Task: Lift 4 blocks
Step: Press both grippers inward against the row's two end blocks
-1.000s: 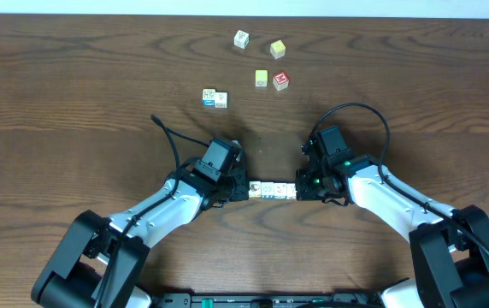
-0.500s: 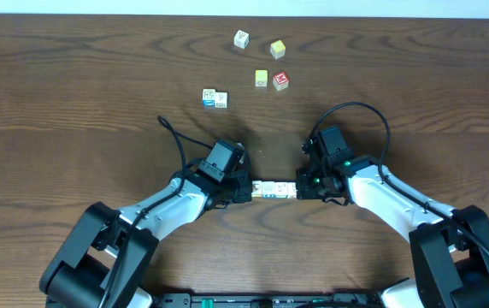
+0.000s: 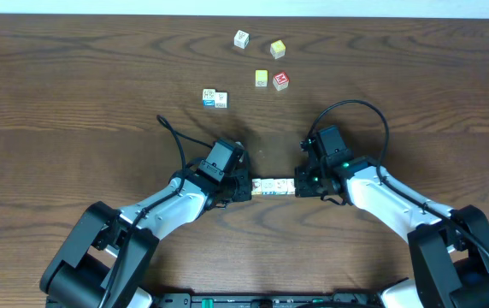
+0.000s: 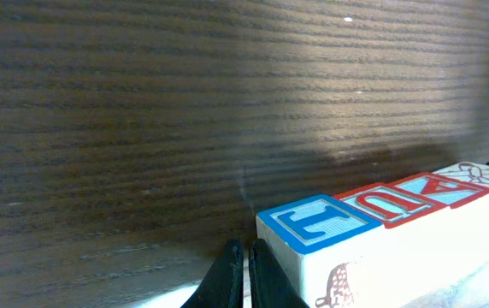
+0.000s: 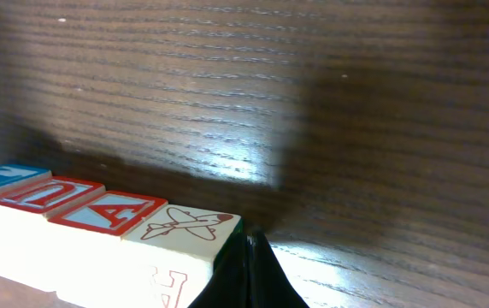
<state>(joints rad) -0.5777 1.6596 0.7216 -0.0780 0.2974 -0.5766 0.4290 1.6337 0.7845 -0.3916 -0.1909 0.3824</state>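
Four cream blocks (image 3: 273,187) form one straight row, end to end, between my two grippers. Their top faces show a blue letter, a red D, a red A and a red airplane (image 5: 189,225). My left gripper (image 3: 250,189) is shut, and its fingertips (image 4: 246,261) press against the blue-letter block (image 4: 317,224) at the row's left end. My right gripper (image 3: 297,186) is also shut and presses its tips (image 5: 249,252) against the airplane block at the right end. The row casts a dark shadow on the table (image 4: 142,128). I cannot tell whether it touches the wood.
Far back on the table lie a white cube (image 3: 242,38), two yellow cubes (image 3: 278,49) (image 3: 262,79), a red-topped cube (image 3: 281,81) and a pair of pale cubes (image 3: 215,98). Black cables loop from both wrists (image 3: 356,111).
The row of blocks and both gripper tips have barely moved. The left arm's elbow has swung a little to the right.
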